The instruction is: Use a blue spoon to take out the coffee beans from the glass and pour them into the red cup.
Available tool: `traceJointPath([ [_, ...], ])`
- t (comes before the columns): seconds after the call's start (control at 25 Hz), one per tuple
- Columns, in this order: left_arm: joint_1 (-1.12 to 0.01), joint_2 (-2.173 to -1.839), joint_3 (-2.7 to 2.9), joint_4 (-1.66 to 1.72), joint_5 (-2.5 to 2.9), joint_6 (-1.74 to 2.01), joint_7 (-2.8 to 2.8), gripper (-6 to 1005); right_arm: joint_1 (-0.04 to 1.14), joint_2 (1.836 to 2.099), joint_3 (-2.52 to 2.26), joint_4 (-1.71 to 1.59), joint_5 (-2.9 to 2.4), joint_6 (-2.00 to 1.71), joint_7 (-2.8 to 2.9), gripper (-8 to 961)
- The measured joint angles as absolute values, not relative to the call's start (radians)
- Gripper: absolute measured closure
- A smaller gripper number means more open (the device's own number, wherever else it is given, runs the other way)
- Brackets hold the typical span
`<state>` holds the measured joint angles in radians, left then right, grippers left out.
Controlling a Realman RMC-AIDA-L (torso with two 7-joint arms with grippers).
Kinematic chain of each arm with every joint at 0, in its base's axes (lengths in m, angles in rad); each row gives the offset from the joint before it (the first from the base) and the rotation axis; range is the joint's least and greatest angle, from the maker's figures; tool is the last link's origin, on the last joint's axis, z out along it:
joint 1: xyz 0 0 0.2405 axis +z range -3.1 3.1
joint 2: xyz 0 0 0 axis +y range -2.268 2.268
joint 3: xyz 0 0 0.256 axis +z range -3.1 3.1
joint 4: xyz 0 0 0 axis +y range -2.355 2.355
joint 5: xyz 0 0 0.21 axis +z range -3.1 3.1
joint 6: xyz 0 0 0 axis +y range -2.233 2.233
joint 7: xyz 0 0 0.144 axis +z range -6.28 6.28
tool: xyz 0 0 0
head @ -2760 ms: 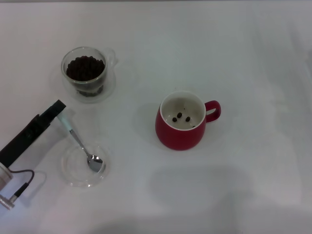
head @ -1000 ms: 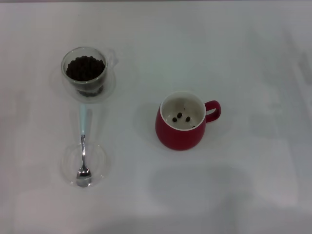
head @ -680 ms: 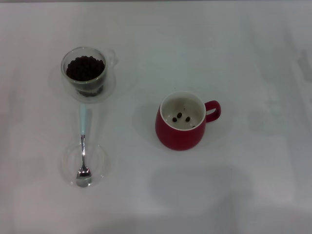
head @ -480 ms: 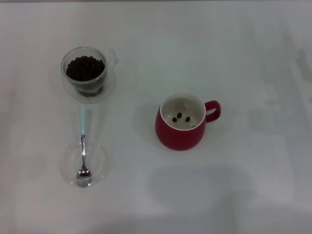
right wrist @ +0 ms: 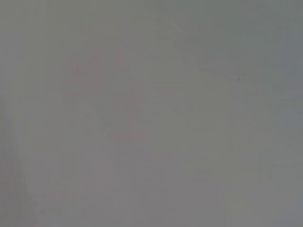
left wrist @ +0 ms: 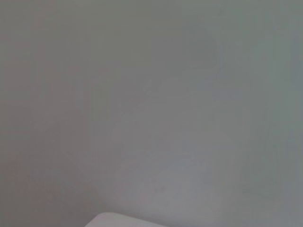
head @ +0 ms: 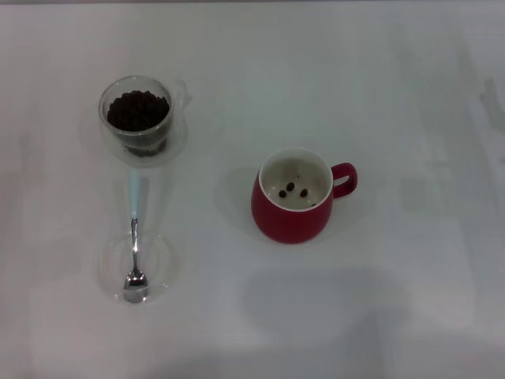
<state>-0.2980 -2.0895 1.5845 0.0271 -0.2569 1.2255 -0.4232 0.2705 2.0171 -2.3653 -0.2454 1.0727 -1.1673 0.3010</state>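
The blue spoon [head: 135, 229] lies lower left, handle pointing up-frame toward the glass [head: 137, 117], bowl in a clear dish [head: 162, 272]; I see neither gripper, so finger state unknown.

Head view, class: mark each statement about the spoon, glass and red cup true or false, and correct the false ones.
1. The blue spoon has its bowl in a shallow clear dish. True.
2. The red cup is empty. False: a few coffee beans lie inside.
3. The glass holds a dark heap of beans. True.
4. A hand grips the spoon. False: no hand is in view.
5. The cup's handle points toward the glass. False: it points away, to the right.
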Motion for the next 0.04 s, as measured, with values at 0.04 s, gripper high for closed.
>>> traceJointPath([
  [0.04,-0.299,-2.089,1.584,0.029,-0.258,1.226,-0.425,163,0.271,2.017,-2.364,-0.245,1.073,-1.167,0.301,107],
])
